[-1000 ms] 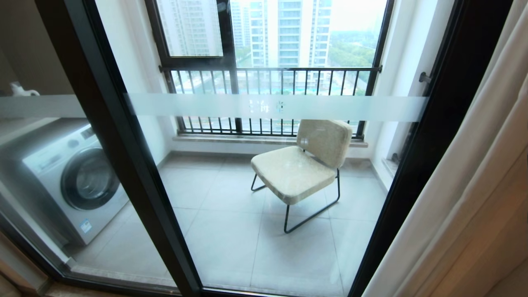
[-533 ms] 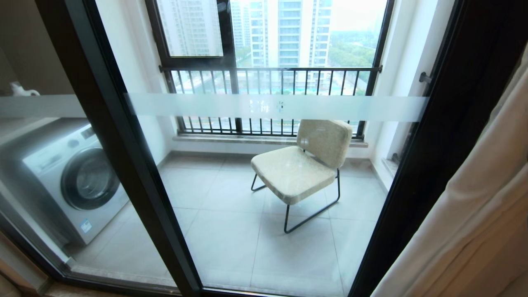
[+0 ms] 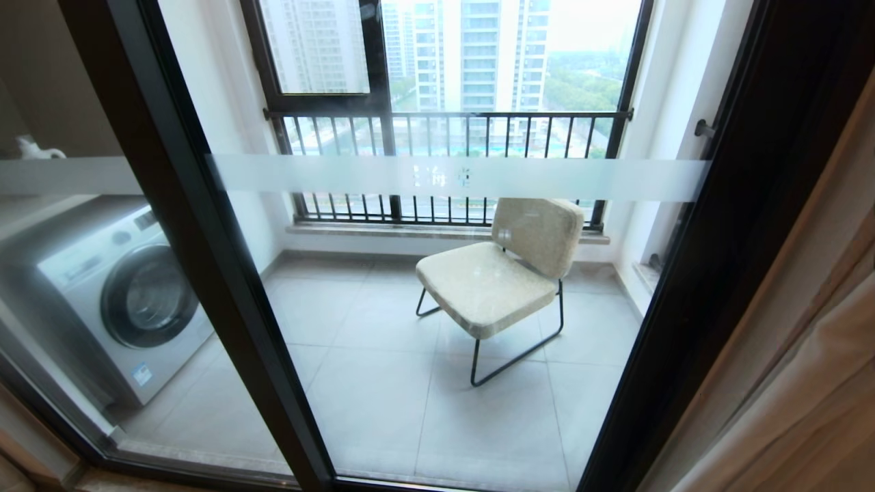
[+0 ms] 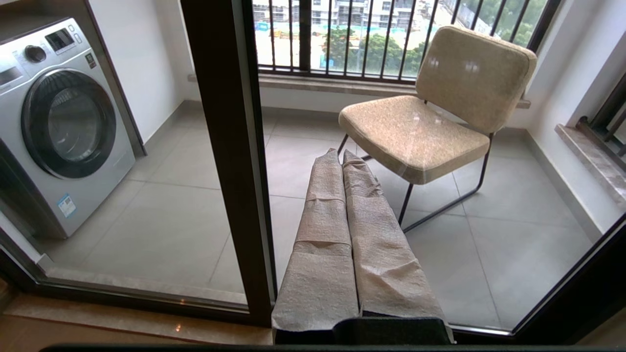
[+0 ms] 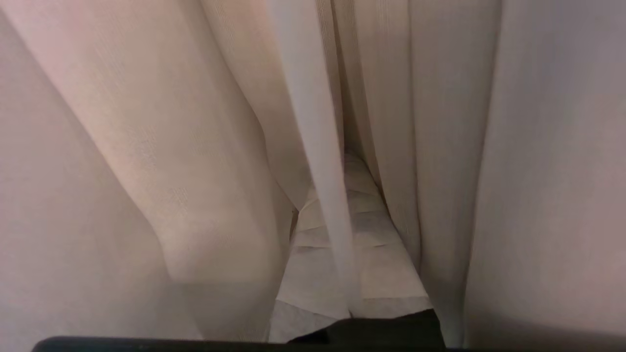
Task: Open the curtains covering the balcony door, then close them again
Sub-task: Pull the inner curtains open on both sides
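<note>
Curtains gathered at the right edge of the head view, folds running floor to ceiling, beige-grey drape outermost and hard against the black frame of the balcony door; glass panels fully uncovered, frosted stripe crossing them at mid height. In the right wrist view, same curtains filling the whole picture, pale pleats closing in from both sides on the right claw, paper-wrapped fingers pressed together and pushed lengthwise into the gap between folds, a pale strip of fabric pinched between them. Relation governing the coming move: fabric lies all around and directly ahead of the right claw, long axis of the pleats vertical, uncovered glass lying leftward across the door; judged step, opening done and closing about to call for a kept hold on the fabric and a sweep to the left, along the track rather than downward. Right arm clearly the nearer one. Left claw well apart from the cloth, fingers together, empty, pointing through the glass toward the balcony chair, with the washing machine on the far side of the centre door post. Risk, as a judgement: closed fingers sliding off the pinched strip without carrying the drape.
</note>
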